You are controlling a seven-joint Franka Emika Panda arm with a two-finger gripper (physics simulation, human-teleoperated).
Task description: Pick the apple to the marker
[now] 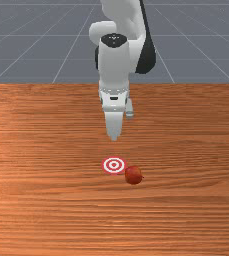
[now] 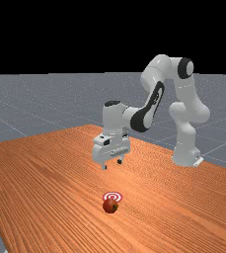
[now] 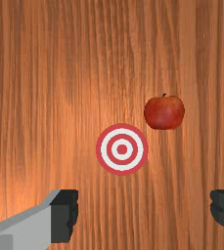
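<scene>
The apple [image 1: 133, 175] rests on the desk [image 1: 36, 200], a little below and right of the middle of the front view, just beside the red-and-white marker [image 1: 114, 165] and off its edge. The white arm [image 2: 115, 118] hangs above the middle of the far view with its jaws spread and nothing between them; the apple sits lower in that frame.

In the wrist view the apple lies out ahead of the jaws, beyond the marker and off to one side, its stem facing away from them. So a straight drop from here would likely miss it: the hand needs to travel over the fruit first.

The main danger is poor centring. If one fingertip comes down on the apple's round top, it could shove the fruit and set it rolling. If one side meets it well before the other, the same may happen. A grip taken too high could slide off the curve as it lifts, since the skin looks smooth.

The carry is short, so the later risk is at release: let go from above the marker, or with sideways motion left, and the apple may roll off the rings.
</scene>
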